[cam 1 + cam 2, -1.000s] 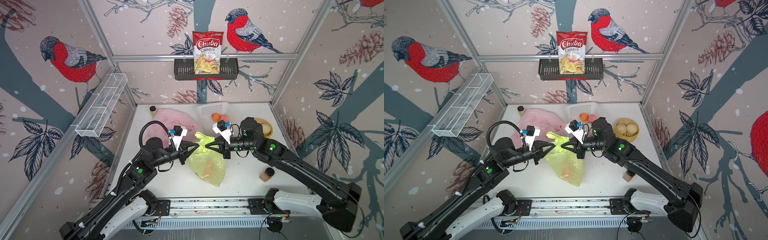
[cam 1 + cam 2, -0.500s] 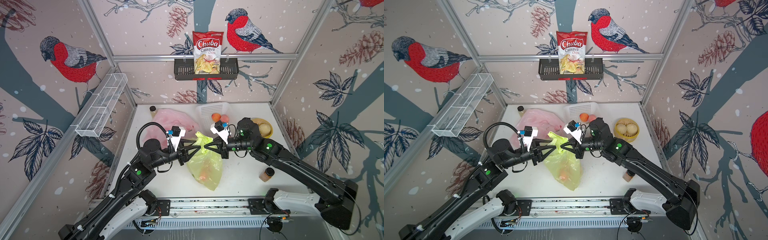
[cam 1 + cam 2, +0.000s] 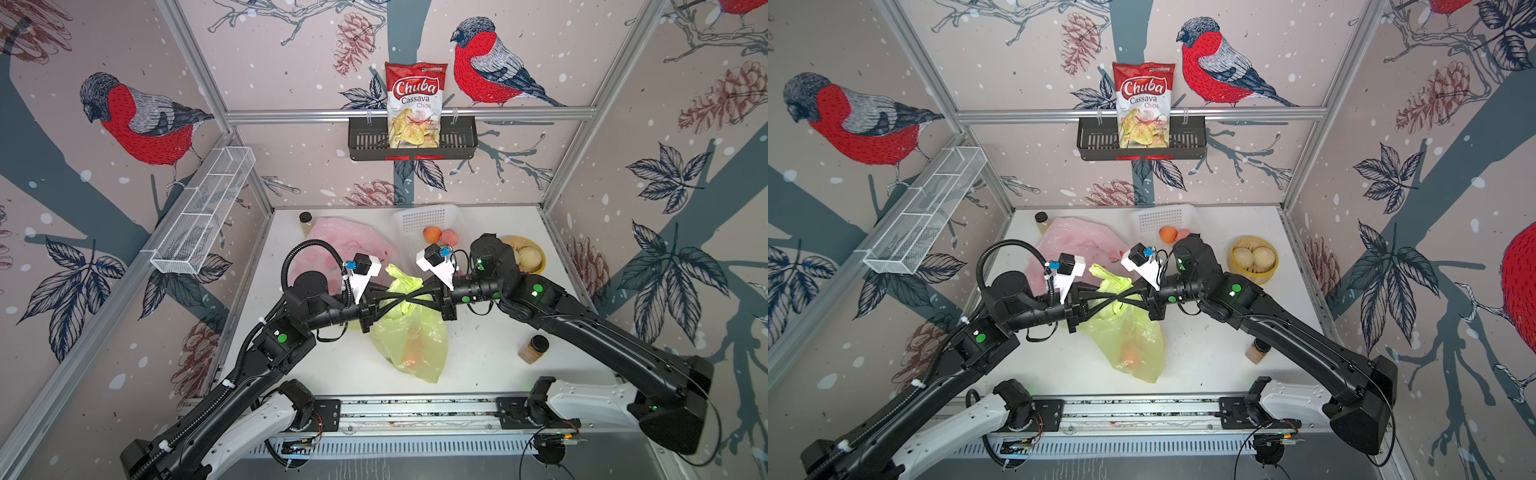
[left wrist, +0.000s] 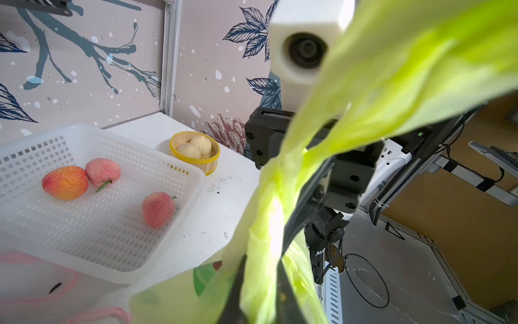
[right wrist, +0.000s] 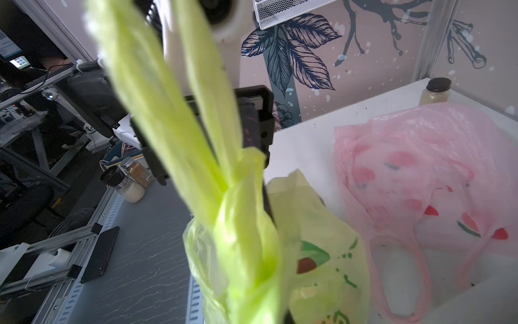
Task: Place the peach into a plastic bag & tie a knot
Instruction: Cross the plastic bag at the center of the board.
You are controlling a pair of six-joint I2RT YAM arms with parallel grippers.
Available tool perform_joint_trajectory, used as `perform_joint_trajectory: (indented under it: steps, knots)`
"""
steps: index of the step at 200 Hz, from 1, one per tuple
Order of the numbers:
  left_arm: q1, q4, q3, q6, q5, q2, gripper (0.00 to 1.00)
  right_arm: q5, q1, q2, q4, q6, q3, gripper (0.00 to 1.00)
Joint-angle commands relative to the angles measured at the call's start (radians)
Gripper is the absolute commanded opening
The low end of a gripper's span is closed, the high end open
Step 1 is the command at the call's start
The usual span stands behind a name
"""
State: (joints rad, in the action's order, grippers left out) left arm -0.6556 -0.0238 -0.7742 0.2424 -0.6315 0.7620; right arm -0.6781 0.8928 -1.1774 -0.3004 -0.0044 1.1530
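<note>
The yellow-green plastic bag (image 3: 415, 332) hangs above the white desk (image 3: 478, 353) between the two arms, and the peach (image 3: 411, 354) (image 3: 1130, 355) shows as an orange blur through its lower part in both top views. Above the bag's bunched neck the left hand (image 3: 419, 293) (image 3: 390, 305) and the right hand cross each other. Each is pinched tight on one of the bag's handle strips (image 4: 364, 84), which the left wrist view shows running between dark fingers (image 4: 234, 294).

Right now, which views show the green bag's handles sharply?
Left wrist: green bag blurred near the lens, with a washed-out patch on its twist; white basket behind is sharp. Right wrist: handles blurred too. Both top views: sharp, evenly lit.
</note>
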Motion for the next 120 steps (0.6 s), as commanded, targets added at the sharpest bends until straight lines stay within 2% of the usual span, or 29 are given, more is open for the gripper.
perform_joint_trajectory:
  steps: [1, 66, 92, 120]
  knots:
    - [0.001, 0.019, 0.000, 0.009, -0.011, -0.027, 0.00, 0.051, -0.006, 0.007, -0.013, -0.016, 0.002, 0.00]
    - [0.001, 0.022, -0.006, 0.052, -0.026, -0.026, 0.00, 0.191, -0.014, 0.011, 0.051, 0.040, 0.008, 0.00]
    - [-0.007, 0.146, 0.015, 0.108, -0.072, 0.024, 0.00, 0.255, 0.004, -0.009, 0.186, 0.133, -0.008, 0.00]
    - [-0.045, 0.262, 0.040, 0.137, -0.051, 0.058, 0.00, 0.425, 0.028, -0.037, 0.364, 0.249, -0.031, 0.00]
